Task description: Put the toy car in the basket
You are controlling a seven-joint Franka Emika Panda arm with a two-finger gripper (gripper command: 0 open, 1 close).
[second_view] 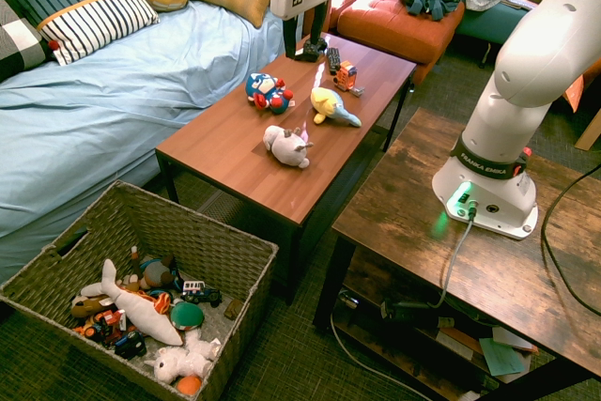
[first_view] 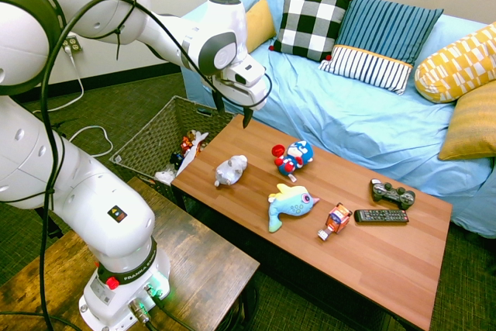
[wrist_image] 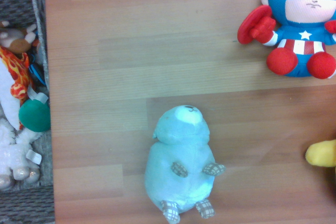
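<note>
basket [second_view: 178, 232]: toys inside | toy car [first_view: 337, 218]: on table | pincer [first_view: 232, 114]: open, empty

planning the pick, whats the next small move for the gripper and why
Probably travel along the table toward the toy car. The gripper hangs open above the basket-side end, over the grey plush, while the car lies beside the remote, untouched.

Grey plush [first_view: 231, 170], hero plush [first_view: 293, 157], fish plush [first_view: 290, 203], remote [first_view: 380, 215] on table [first_view: 387, 261].
</note>
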